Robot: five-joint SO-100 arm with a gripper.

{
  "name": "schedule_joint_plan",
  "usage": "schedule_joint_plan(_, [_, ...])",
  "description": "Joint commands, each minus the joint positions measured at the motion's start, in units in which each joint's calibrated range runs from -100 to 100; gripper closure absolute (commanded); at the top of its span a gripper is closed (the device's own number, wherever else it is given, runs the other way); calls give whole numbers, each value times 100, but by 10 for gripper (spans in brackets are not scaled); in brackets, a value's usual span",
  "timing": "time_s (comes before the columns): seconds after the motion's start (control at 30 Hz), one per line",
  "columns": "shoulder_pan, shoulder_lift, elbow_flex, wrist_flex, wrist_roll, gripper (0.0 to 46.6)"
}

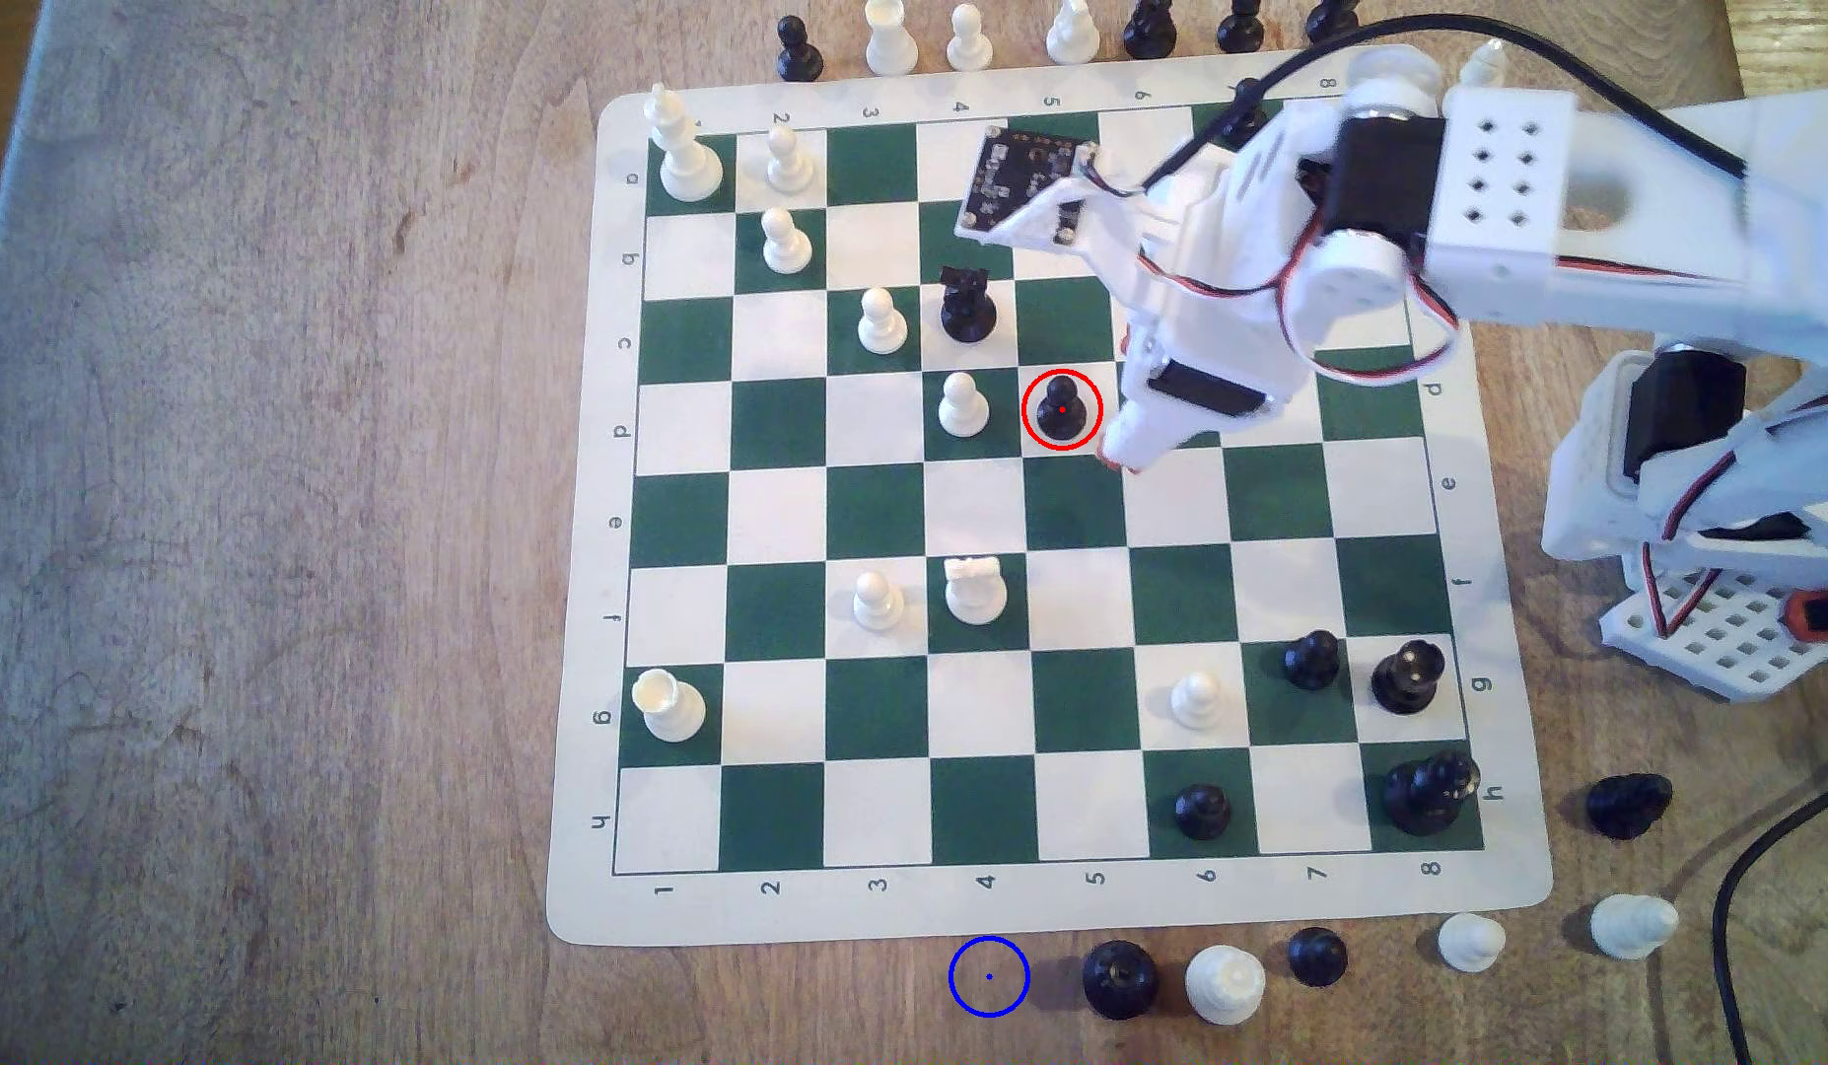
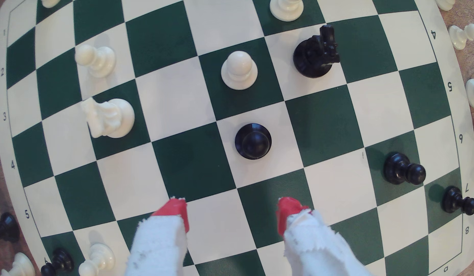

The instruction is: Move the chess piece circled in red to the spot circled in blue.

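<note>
the white, red-tipped gripper (image 2: 232,209) hangs wide open and empty just short of the small glossy black pawn (image 2: 253,141), so the approach seems in hand; next it should straddle that pawn and close.

pawn (image 1: 1062,410) on the board (image 1: 582,717), hand (image 1: 1123,459) just beside it at the exterior view's right, blue ring (image 1: 989,976) off the board's near edge

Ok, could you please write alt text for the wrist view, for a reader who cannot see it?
A small glossy black pawn stands on a white square of a green-and-white chessboard mat, just ahead of the open, red-tipped white end effector, which is not touching it. A cream-white pawn and a taller black knight stand beyond it.
</note>
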Motion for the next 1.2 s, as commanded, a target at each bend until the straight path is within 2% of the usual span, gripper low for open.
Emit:
schedule_joint_plan(0.0, [110, 538, -717, -174, 10, 283])
schedule_joint_plan(0.27, [251, 1031, -653, -412, 20, 278])
schedule_joint_plan(0.7, [8, 1549, -617, -781, -15, 300])
schedule_joint_plan(1.17, [118, 1727, -635, -1387, -20, 331])
